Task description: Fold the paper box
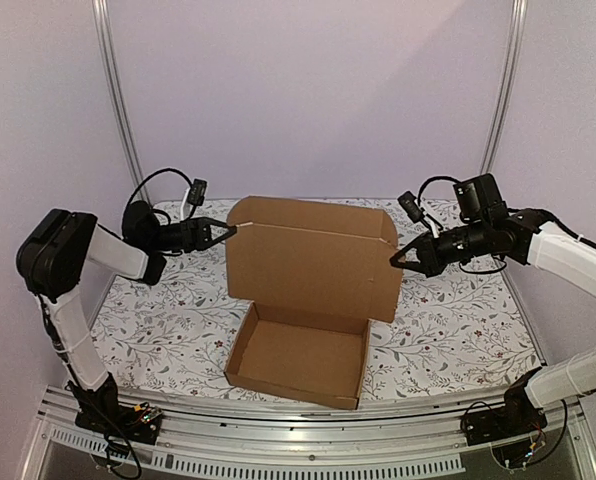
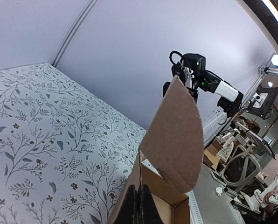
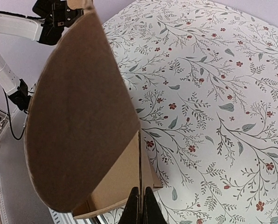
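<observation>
The left tool [image 1: 225, 233] is pinched shut on the left flap of the paper box [image 1: 308, 265], whose lid stands upright between the tools above the bench [image 1: 158, 320]. The right tool [image 1: 396, 260] is clamped on the right flap. Both should probably move evenly, so the lid does not twist.

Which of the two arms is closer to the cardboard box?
Neither: both touch the cardboard box. The left fingers pinch the left edge of its raised lid; the right fingers pinch the right edge.
</observation>
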You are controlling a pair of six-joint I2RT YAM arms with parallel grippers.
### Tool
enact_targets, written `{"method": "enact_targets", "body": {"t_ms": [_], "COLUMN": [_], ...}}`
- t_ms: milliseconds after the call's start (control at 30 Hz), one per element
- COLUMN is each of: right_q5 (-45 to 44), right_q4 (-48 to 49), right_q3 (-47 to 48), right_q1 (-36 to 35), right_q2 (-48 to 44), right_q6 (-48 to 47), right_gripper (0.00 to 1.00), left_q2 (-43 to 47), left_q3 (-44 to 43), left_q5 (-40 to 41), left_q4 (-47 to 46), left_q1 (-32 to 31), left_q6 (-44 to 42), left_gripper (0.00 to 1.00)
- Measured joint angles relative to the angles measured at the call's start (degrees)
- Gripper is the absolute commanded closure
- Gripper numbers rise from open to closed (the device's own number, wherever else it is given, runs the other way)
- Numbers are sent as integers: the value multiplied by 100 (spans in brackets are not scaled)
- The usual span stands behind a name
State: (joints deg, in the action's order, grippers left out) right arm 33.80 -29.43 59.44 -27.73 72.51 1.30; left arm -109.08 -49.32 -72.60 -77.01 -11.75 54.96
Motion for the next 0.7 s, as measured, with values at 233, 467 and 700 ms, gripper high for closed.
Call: {"method": "enact_targets", "body": {"t_ms": [233,467,700], "right_q5": [-577,-1493,-2577], "right_q4": [149,481,796], "right_q3": [61,-22,-168], "right_q1": [-302,-706,-1290], "right_q2": [-2,-4,-2], "right_q6": [251,754,1272], "right_gripper": [100,100,100], "left_q2": [1543,2428,2896], "left_q3": [758,820,970], "left_q5": [1156,2903,4529], "left_q4": [1790,3757,4406], "left_q1": [-232,-861,-1482], "left_q6": [-2376,-4096,-4581], "left_gripper": [100,100,100]}}
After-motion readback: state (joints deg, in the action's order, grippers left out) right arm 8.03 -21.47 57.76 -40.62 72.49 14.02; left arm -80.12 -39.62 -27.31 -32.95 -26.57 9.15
